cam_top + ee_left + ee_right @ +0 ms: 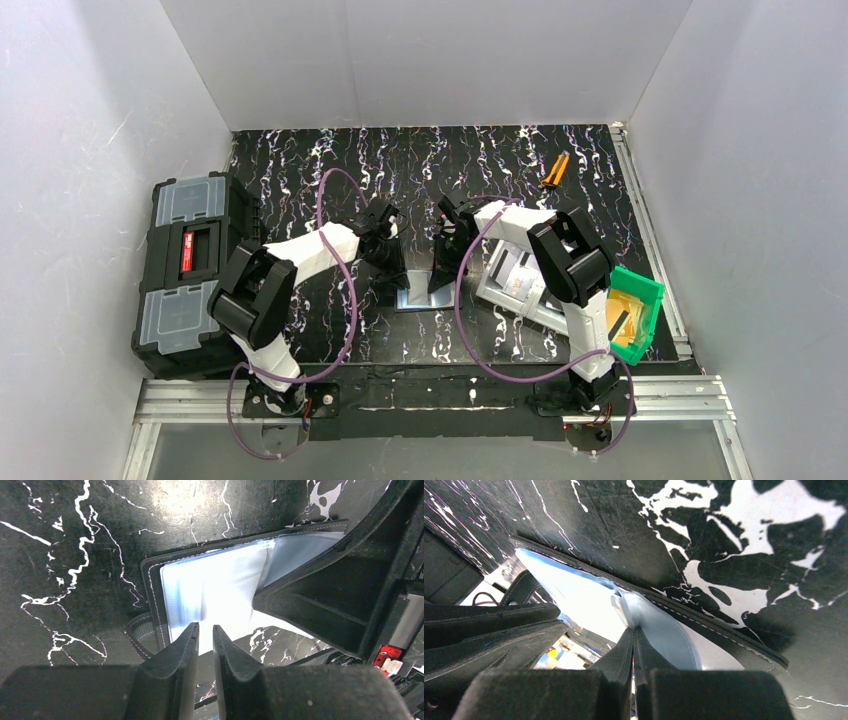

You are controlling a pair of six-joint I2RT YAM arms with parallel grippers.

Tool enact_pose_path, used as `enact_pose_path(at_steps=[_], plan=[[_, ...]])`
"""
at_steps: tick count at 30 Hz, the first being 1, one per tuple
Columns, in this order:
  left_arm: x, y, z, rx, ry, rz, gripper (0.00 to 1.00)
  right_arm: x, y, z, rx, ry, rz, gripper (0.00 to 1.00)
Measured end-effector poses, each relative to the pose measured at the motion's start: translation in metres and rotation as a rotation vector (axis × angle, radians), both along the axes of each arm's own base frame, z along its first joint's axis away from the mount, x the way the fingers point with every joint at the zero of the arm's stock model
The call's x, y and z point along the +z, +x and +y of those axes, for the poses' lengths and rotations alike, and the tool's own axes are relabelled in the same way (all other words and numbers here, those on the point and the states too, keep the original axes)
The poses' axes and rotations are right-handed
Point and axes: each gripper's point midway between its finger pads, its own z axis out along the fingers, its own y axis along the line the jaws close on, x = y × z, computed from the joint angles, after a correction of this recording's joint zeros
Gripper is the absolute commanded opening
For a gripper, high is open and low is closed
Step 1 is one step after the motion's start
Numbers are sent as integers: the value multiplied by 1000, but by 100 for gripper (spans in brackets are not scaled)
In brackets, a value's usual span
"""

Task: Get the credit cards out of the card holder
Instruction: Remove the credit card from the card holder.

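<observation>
The card holder (420, 294) lies open on the black marbled table, between both arms. Its glossy blue-grey pockets (210, 590) face up inside the stitched black cover. My left gripper (205, 627) hovers at the holder's left edge, open by a narrow gap with nothing between the fingers. My right gripper (634, 630) is shut, pinching a raised leaf of the inner pockets (674, 630) at its fold. In the top view the two grippers (392, 262) (443, 270) flank the holder. Glare washes out the pockets, so I cannot make out any credit cards in them.
A big black toolbox (190, 270) stands at the left table edge. A grey tray (540, 310) with flat pale pieces and a green bin (648, 290) sit by the right arm. A small orange-handled tool (553, 170) lies at the back right.
</observation>
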Motion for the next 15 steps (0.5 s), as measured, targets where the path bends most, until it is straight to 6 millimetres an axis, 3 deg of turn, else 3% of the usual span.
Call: enact_pose_path(at_steps=[15], plan=[[-11,1,-3,-5,-5,18,20,0,0,0,-1,3,6,3]])
